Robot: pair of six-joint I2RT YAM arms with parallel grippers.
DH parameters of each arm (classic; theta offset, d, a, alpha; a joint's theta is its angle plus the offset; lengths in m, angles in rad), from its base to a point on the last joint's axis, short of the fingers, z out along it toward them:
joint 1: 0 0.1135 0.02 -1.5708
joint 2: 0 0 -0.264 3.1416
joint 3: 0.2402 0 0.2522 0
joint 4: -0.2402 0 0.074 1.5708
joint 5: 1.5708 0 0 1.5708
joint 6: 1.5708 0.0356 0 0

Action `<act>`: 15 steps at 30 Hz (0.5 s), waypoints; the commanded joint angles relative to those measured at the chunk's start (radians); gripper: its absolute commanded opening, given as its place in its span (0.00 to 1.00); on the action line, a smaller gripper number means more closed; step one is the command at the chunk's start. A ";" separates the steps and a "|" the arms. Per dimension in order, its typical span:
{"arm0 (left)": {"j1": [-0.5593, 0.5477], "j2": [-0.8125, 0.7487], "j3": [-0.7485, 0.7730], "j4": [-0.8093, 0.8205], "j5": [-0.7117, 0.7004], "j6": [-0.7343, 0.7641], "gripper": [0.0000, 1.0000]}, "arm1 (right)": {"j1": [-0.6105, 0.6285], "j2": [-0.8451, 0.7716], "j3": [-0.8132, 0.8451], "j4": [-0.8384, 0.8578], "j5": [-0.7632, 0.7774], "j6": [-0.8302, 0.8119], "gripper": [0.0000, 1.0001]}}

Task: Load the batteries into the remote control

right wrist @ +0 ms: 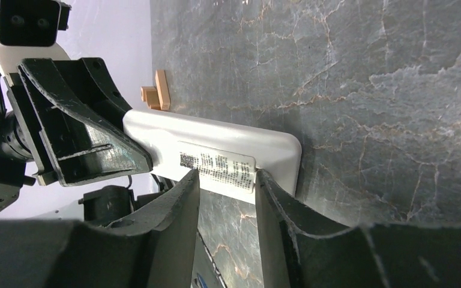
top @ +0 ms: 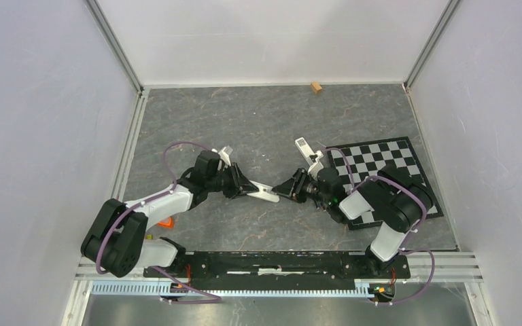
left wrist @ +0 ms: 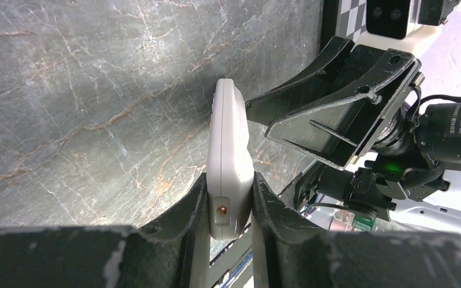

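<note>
Remote control [left wrist: 228, 132], slim rounded white plastic, clamped in left claw [left wrist: 229, 183]

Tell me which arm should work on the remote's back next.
Right, probably. The left gripper is shut on one end of the remote control, holding it steady, while the right gripper is closing with its tips at the labelled back.

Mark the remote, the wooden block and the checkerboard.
remote control [left wrist: 228, 150]: left wrist view, on its white side.
wooden block [top: 317, 87]: top external view, on its top face.
checkerboard [top: 391, 156]: top external view, on a bare patch near its far edge.
</note>
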 commanded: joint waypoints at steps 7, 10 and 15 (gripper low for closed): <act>-0.060 -0.001 0.036 -0.197 -0.163 0.110 0.02 | 0.038 -0.064 0.039 0.392 -0.091 0.055 0.41; -0.060 -0.023 0.060 -0.258 -0.216 0.132 0.02 | 0.028 -0.086 0.026 0.353 -0.076 0.035 0.40; -0.060 -0.047 0.090 -0.302 -0.258 0.150 0.02 | 0.017 -0.106 0.039 0.165 -0.064 -0.028 0.40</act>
